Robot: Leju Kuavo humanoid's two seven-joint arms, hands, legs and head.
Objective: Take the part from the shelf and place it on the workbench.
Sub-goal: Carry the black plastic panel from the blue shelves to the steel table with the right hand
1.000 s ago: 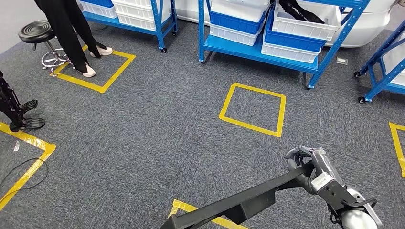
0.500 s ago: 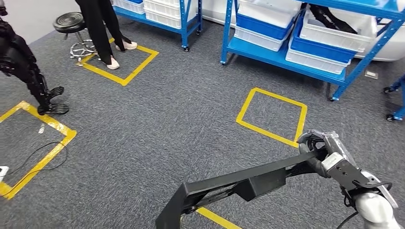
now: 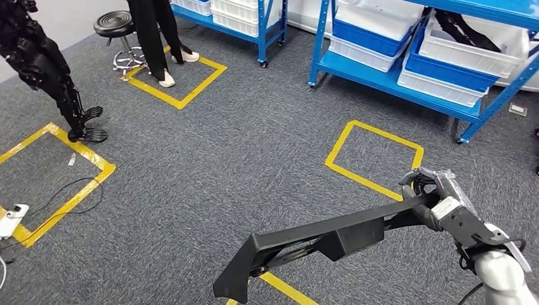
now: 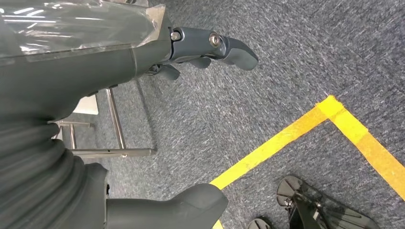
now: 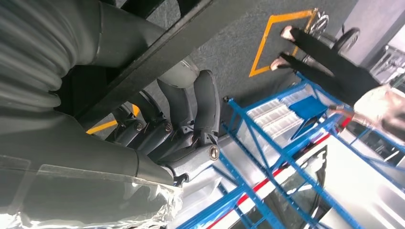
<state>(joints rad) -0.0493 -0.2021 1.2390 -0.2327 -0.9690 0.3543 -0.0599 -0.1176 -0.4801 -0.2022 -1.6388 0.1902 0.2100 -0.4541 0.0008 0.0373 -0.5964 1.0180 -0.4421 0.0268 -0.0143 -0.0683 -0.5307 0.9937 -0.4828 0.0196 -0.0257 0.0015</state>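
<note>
- Grey carpet w/ yellow tape squares forms the floor in head view. Blue shelf racks w/ white and blue bins stand along the far side; a person's legs and a black stool are at the far left; another robot's dark leg stands on a tape square at left.
- Head view, task item: the part, a long black angled bar, is off the shelf and carried in the air over the carpet. The right hand grips one end, fingers wrapped around it. The free end hangs out low and towards the robot's left, well apart from the racks.
- Head view, procedure: workbench is not seen, so the step in hand is judged to be carry/turn. Keep the grip firm. Turn slowly, since the long overhang will likely swing. Keep the free end away from the person and the racks.
- Left wrist view: left hand hangs over carpet and a tape corner, nothing held. Fingers look loosely curled w/ thumb apart; wide or narrow, cannot tell. Metal chair legs and dark robot feet are nearby. Rec.: bring this hand under the bar for support before set-down.
- Right wrist view: dark fingers are closed around the black bar, which crosses the palm. Blue racks lie beyond. Check the bar does not rotate in the grip.
</note>
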